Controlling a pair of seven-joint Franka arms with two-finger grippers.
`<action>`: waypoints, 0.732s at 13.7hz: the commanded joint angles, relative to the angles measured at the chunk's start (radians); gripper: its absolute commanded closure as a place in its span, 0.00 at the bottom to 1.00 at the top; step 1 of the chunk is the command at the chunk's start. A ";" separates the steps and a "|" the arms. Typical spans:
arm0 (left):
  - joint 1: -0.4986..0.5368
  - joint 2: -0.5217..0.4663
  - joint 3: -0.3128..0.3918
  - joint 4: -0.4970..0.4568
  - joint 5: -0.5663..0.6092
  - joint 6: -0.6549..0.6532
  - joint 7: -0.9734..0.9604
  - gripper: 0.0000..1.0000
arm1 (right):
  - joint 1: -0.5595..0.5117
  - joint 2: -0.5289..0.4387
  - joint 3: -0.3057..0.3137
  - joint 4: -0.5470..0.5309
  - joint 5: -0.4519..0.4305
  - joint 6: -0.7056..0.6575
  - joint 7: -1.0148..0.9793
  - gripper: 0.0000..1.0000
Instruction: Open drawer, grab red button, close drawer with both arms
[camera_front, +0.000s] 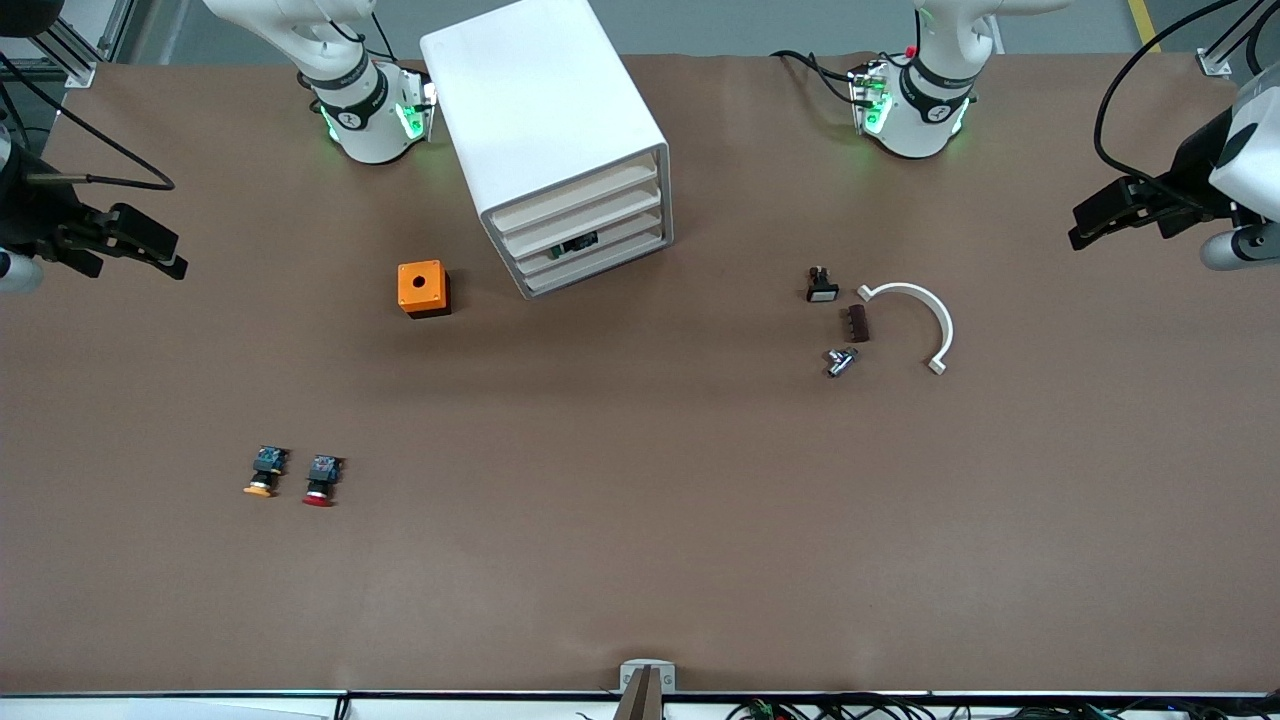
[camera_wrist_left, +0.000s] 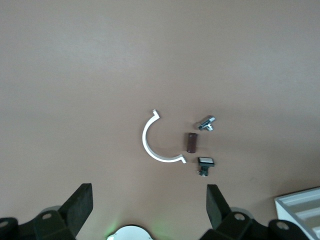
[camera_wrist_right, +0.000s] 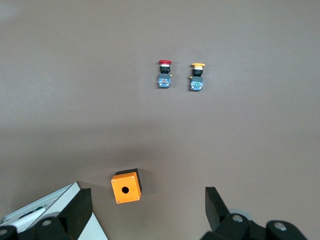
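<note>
Both black claws, left claw (camera_front: 1085, 228) and right claw (camera_front: 170, 255), are hovering spread at the frame's edges over the matte brown desk (camera_front: 640, 560), while the red-capped button (camera_front: 320, 480) is lying lower left.

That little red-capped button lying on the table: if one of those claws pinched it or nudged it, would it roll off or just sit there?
The red button lies on its side, and its cap looks round, so a nudge might swing or roll it a little. Its black body looks blocky in the right wrist view, which should stop a long roll and give flat faces to pinch. It is small and looks like rigid plastic, so probably light and stiff.
</note>
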 joint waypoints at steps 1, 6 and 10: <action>0.015 -0.088 -0.018 -0.100 0.031 0.022 0.019 0.00 | 0.001 -0.022 0.010 -0.023 -0.077 0.043 0.008 0.00; 0.014 -0.151 -0.018 -0.202 0.031 0.111 0.028 0.00 | -0.031 -0.019 0.013 -0.024 -0.076 0.048 -0.001 0.00; 0.009 -0.084 -0.016 -0.111 0.032 0.073 0.107 0.00 | -0.065 -0.019 0.051 -0.026 -0.071 0.046 -0.001 0.00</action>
